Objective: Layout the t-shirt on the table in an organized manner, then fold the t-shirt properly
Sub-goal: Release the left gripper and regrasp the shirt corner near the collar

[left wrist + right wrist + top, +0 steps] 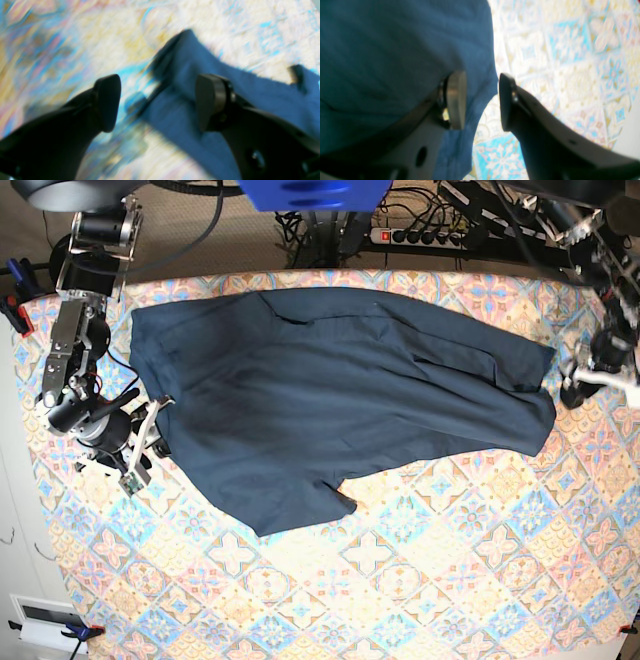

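The t-shirt (330,415) is a plain dark navy garment of soft, matte cotton, spread mostly flat across the far half of the table (420,580), with shallow creases running along its length and a short sleeve poking out toward the near edge as a blunt point. It stretches from close to the table's left edge in the base view almost to the right edge, where the cloth narrows into a rumpled end. The table is covered in a printed cloth of pastel pink, blue and yellow diamond tiles with floral motifs, and it reaches well beyond the shirt on the near side. The right gripper (481,100) hovers at the shirt's edge near the table's left edge in the base view; its jaws stand partly apart and hold nothing, the blue fabric lying below them. The left gripper (157,102), hovering by the right edge in the base view, has its dark, rounded pads spread wide and holds nothing, the shirt's edge lying below it on the patterned cloth.
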Robot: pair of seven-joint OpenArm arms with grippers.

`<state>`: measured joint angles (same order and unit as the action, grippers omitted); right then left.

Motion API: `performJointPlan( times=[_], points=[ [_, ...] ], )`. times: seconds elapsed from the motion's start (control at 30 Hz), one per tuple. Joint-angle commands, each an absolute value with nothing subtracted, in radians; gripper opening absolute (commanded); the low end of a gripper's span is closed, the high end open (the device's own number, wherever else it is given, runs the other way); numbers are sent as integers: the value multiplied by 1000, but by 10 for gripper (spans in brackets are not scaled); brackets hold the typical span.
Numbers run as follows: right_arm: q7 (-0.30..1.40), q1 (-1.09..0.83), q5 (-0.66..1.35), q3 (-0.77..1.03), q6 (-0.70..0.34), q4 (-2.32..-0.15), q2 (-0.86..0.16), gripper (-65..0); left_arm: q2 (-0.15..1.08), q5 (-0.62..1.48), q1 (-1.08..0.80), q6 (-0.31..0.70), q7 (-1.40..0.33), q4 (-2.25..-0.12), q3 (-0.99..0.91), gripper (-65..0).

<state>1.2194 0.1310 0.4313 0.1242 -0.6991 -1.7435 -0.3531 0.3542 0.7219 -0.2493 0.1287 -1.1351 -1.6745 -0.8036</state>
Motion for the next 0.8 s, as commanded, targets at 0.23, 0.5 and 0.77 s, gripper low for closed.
performJointPlan(
  times=[0.23, 0.5, 0.77],
  points=[
    [1193, 157, 447, 130, -698, -1761, -367, -440, 367, 736, -255, 131, -1118, -1575, -789, -226],
    [1193, 157, 447, 130, -698, -1761, -367, -440, 367, 685, -176, 131, -1118, -1471, -664, -226],
    [1193, 157, 447, 134, -698, -1761, -367, -440, 367, 687, -180, 131, -1122, -1451, -582, -348]
  ],
)
